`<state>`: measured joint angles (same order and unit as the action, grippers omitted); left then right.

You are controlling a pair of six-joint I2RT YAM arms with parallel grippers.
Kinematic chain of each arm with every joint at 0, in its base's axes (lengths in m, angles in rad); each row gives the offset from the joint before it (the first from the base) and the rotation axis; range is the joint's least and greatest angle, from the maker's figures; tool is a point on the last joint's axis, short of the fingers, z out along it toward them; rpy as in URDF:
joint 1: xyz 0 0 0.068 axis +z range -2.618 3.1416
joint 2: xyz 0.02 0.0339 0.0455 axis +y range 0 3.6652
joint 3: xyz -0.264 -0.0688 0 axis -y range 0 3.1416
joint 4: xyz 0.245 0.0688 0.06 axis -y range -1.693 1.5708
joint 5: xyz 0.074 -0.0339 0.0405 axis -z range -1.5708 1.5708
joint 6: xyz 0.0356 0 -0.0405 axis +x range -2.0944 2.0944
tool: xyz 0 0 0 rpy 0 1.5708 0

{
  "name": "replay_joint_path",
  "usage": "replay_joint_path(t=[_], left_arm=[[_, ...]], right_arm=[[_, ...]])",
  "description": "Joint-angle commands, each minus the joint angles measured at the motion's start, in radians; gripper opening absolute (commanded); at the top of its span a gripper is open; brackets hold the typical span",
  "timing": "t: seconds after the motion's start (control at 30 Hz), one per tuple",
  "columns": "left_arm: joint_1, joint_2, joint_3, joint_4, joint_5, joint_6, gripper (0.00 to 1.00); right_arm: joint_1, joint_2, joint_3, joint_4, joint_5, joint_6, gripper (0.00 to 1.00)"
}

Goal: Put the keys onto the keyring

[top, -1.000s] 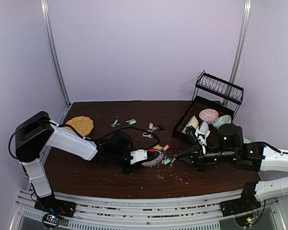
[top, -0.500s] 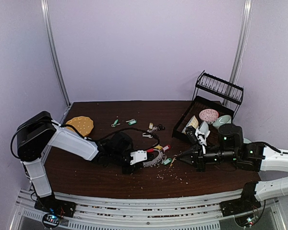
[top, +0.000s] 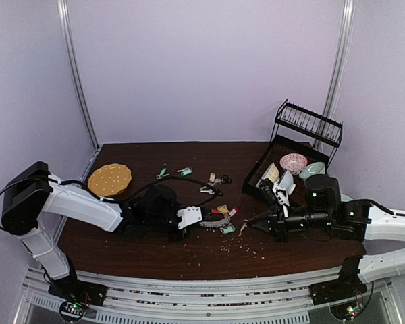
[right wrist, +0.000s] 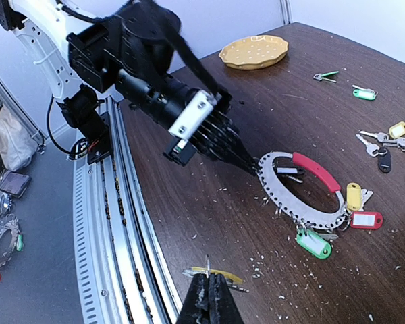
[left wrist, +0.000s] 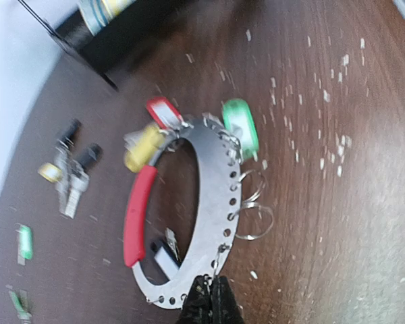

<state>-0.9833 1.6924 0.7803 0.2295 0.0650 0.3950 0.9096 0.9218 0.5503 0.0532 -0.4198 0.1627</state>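
The keyring [left wrist: 209, 196] lies flat on the dark table: a silver perforated arc closed by a red arc [left wrist: 138, 209]. Red [left wrist: 163, 111], yellow [left wrist: 145, 145] and green [left wrist: 239, 125] tagged keys hang on its far side. My left gripper [left wrist: 212, 297] is shut on the silver arc's near edge, at a small wire ring. In the top view it [top: 201, 219] meets the keyring [top: 216, 220] from the left. My right gripper [right wrist: 208, 287] is shut on the small ring of a yellow-tagged key [right wrist: 219, 275], low over the table, right of the keyring [right wrist: 304, 212].
Loose keys lie farther back: a black-headed bunch [left wrist: 71, 169] and green-tagged ones [right wrist: 364, 93]. A yellow plate [top: 109, 179] sits at the back left. A black dish rack [top: 263, 177] with bowls stands at the right. White crumbs dot the table [top: 155, 253].
The left gripper has closed on the keyring's edge, and the left arm has drawn back to the left, dragging the keyring slightly. The right arm has barely moved.
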Motion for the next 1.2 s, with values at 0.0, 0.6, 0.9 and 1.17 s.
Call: replay_joint_path(t=[0.0, 0.6, 0.9, 1.17], left_arm=[[-0.076, -0.115, -0.011, 0.175, -0.16, 0.046, 0.0], [-0.142, -0.157, 0.098, 0.287, 0.056, -0.267, 0.0], [-0.206, -0.187, 0.089, 0.343, -0.049, -0.227, 0.0], [-0.25, -0.194, 0.103, 0.358, -0.137, -0.204, 0.0]], right_arm=[[-0.01, 0.034, 0.042, 0.002, -0.065, 0.005, 0.0], [-0.009, 0.121, 0.166, -0.003, -0.153, 0.069, 0.0], [-0.012, 0.062, 0.146, -0.025, -0.092, 0.048, 0.0], [-0.013, 0.069, 0.15, -0.025, -0.036, 0.045, 0.0]])
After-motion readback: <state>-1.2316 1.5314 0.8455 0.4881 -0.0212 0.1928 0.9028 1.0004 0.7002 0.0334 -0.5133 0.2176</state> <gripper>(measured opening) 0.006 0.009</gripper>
